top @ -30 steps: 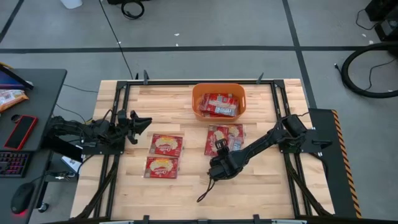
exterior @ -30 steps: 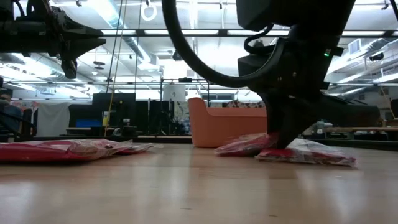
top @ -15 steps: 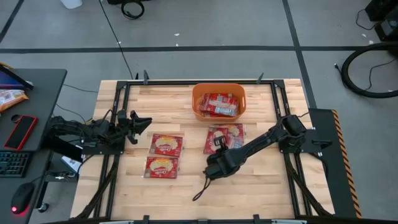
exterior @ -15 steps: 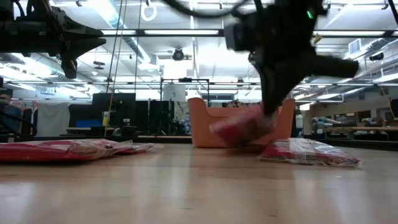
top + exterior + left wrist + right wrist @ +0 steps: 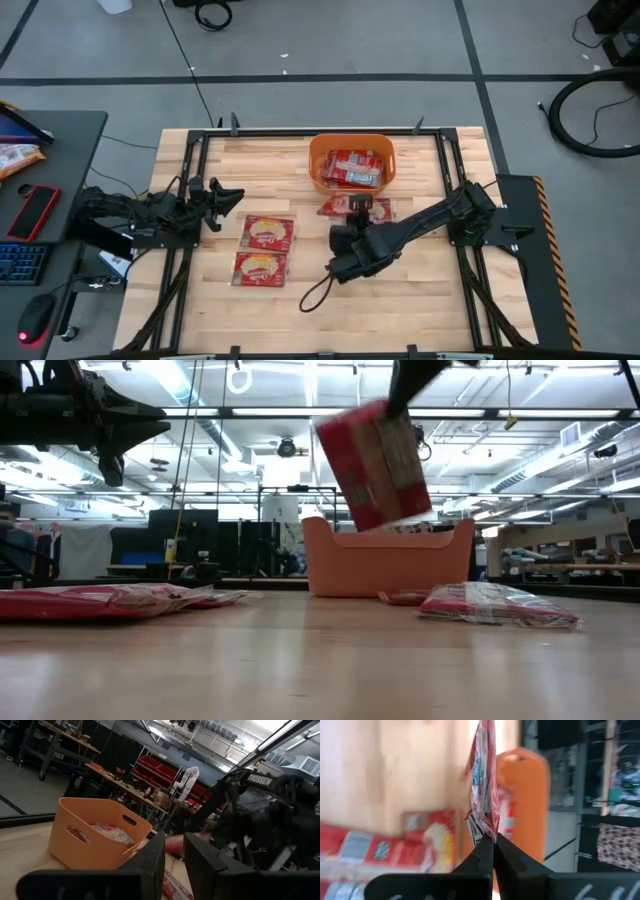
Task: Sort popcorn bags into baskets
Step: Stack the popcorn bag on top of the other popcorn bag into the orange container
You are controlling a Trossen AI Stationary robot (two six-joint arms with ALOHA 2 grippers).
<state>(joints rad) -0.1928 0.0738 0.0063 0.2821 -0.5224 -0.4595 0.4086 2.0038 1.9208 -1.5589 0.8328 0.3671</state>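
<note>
Wooden table (image 5: 420, 300); right hand (image 5: 494, 840) pinches a popcorn bag (image 5: 373, 463) aloft; left hand (image 5: 228, 196) waits, fingers apart.

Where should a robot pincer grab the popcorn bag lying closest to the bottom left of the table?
That popcorn bag lies flat, picture side up, on the bare wood table, very close to the bag above it. It is thin, so I would come straight down from above and pinch one free edge or corner, probably a short side, then lift.
</note>
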